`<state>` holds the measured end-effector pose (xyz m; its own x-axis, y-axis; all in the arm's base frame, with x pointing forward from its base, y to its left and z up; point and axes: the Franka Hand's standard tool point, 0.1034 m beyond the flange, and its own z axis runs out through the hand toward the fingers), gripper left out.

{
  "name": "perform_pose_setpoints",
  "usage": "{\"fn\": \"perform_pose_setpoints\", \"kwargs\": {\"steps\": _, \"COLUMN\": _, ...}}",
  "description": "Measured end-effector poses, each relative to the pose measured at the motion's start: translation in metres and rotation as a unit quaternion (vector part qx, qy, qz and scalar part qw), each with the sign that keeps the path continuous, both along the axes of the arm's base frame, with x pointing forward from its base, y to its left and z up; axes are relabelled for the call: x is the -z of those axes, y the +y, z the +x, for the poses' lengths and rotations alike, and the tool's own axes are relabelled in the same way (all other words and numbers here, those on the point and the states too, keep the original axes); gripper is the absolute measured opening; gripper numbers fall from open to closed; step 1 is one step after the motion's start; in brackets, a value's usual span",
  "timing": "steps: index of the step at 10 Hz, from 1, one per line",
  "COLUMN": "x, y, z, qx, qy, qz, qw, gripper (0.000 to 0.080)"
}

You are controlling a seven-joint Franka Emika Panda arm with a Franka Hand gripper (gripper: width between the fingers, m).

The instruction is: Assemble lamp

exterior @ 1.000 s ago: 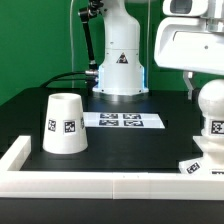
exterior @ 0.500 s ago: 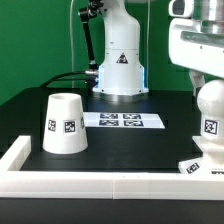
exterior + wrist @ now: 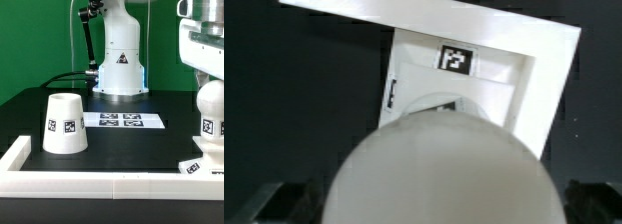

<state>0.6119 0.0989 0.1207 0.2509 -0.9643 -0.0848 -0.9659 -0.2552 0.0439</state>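
The round white bulb (image 3: 210,112) with a tag is at the exterior view's right edge, between the fingers of my gripper (image 3: 207,90), which is opening around it. The low square base (image 3: 203,165) lies just below it, cut off by the frame. In the wrist view the bulb (image 3: 446,165) fills the foreground between the dark fingers (image 3: 274,202). The base (image 3: 473,85) lies right beneath it. I cannot tell whether bulb and base touch. The tapered shade (image 3: 65,124) stands mouth down at the exterior view's left, far from my gripper.
The marker board (image 3: 122,120) lies flat in the middle of the black table. The tall white robot pedestal (image 3: 120,60) stands behind it. A white raised rail (image 3: 100,183) runs along the near edge and up the left side.
The gripper's white body has turned in place. The bulb under it has barely moved. The shade and base have not moved.
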Motion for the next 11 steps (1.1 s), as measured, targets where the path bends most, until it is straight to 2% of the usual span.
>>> {"fn": "perform_pose_setpoints", "kwargs": {"steps": 3, "x": -0.0015, "y": 0.0050, "z": 0.0002, "qx": -0.143, "qy": -0.011, "qz": 0.004, "qw": 0.990, "gripper": 0.0698}}
{"fn": "perform_pose_setpoints", "kwargs": {"steps": 5, "x": 0.0005, "y": 0.0082, "z": 0.0013, "qx": -0.266, "qy": -0.037, "qz": 0.009, "qw": 0.963, "gripper": 0.0699}}
{"fn": "perform_pose_setpoints", "kwargs": {"steps": 9, "x": 0.0020, "y": 0.0049, "z": -0.0023, "qx": -0.378, "qy": -0.045, "qz": 0.013, "qw": 0.925, "gripper": 0.0699}}
{"fn": "perform_pose_setpoints", "kwargs": {"steps": 11, "x": 0.0033, "y": 0.0070, "z": -0.0016, "qx": -0.452, "qy": -0.056, "qz": 0.011, "qw": 0.890, "gripper": 0.0699}}
